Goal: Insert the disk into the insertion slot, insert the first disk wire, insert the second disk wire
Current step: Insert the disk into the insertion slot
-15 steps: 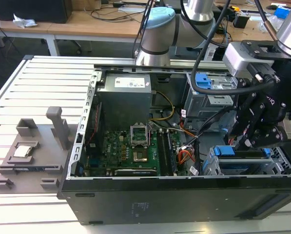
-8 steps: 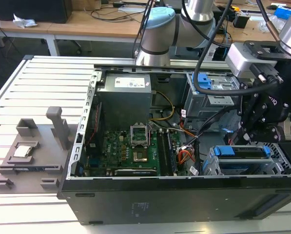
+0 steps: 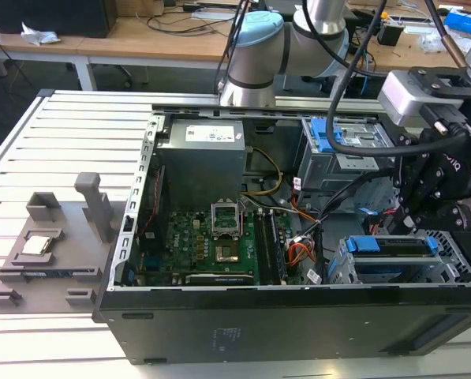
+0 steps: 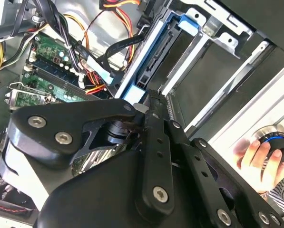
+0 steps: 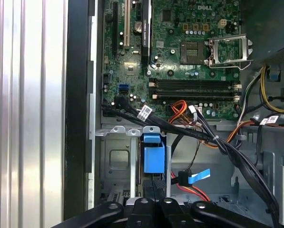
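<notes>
Seemingly, blue-framed disk (image 3: 393,251) seated in perforated grey insertion slot (image 3: 456,260).

PC case (image 3: 259,320) lies open on slatted alu table (image 3: 69,142). Inside: green mobo (image 3: 207,241) w/ CPU socket (image 3: 224,219), grey PSU (image 3: 202,162) adjoining. Orange-yellow-black wire bundle (image 3: 298,254) just beside mobo, exterior view's right. Grey fixture tray (image 3: 30,276) on table at case's exterior-view left, chip (image 3: 38,245) seated in it.

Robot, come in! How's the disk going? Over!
Gripper at the disk, disk inside the insertion slot. First disk wire lying close by. Black cables cross nearby.
</notes>
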`<state>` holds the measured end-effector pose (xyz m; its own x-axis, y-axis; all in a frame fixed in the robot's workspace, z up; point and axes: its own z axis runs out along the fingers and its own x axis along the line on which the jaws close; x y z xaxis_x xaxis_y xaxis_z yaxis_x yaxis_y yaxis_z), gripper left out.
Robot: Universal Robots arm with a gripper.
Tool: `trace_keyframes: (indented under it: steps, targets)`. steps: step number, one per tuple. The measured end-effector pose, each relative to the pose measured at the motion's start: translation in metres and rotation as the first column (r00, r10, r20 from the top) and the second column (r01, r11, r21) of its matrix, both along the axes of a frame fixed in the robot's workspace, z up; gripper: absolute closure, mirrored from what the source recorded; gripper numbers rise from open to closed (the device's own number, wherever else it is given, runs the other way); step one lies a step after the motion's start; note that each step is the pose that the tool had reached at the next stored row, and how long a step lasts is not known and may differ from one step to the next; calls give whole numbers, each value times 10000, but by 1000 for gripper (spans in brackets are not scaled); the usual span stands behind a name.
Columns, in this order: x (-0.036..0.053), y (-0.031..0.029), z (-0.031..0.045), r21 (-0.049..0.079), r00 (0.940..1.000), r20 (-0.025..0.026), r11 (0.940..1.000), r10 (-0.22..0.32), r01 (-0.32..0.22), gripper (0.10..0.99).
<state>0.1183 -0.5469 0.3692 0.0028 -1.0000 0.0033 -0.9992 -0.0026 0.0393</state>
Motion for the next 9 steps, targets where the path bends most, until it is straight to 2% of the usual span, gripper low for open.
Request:
trace_keyframes:
  steps: [9]
  targets:
    - [94,0,-2,0,10000,0,10000,-1,1,980]
